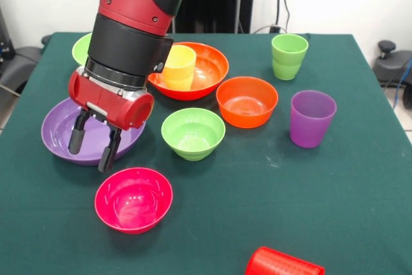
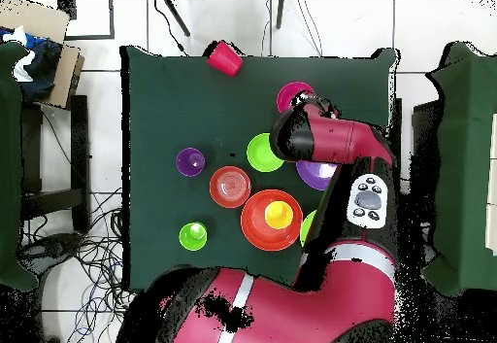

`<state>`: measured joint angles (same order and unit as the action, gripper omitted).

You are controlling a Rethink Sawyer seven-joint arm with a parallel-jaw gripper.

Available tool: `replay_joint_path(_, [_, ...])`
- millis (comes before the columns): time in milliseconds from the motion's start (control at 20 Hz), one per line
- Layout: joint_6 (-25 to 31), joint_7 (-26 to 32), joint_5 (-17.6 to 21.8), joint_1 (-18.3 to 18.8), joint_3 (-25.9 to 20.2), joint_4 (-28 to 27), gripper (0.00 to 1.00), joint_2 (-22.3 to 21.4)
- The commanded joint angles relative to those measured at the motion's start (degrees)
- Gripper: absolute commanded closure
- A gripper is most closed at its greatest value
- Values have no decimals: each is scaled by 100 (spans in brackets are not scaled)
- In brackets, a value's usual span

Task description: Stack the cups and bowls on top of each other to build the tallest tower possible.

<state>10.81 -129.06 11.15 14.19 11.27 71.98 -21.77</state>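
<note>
Yellow cup (image 1: 179, 66) in orange bowl (image 1: 209, 69) (dark green table (image 1: 290, 191)).

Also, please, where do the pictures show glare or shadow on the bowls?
Front view: bright glare spots inside the pink bowl and large orange bowl; the gripper hangs open beside the pink bowl. Overhead view: the arm hides most of the purple bowl.

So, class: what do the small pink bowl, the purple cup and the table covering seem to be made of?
Small pink bowl: probably hard plastic, glossy; bright highlights sit on its inner wall.
Purple cup: probably plastic too, smooth with a softer sheen, looking slightly see-through at the rim.
Table covering: seemingly dark green cloth or felt, matte, with no reflections.
</note>
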Motion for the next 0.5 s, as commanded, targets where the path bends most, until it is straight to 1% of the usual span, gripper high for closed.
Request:
replay_joint_path(50, [583,-166,-58,-58,-652,388,0,71])
replay_joint_path(500, [720,-311,-244,-147,-679,370,0,44])
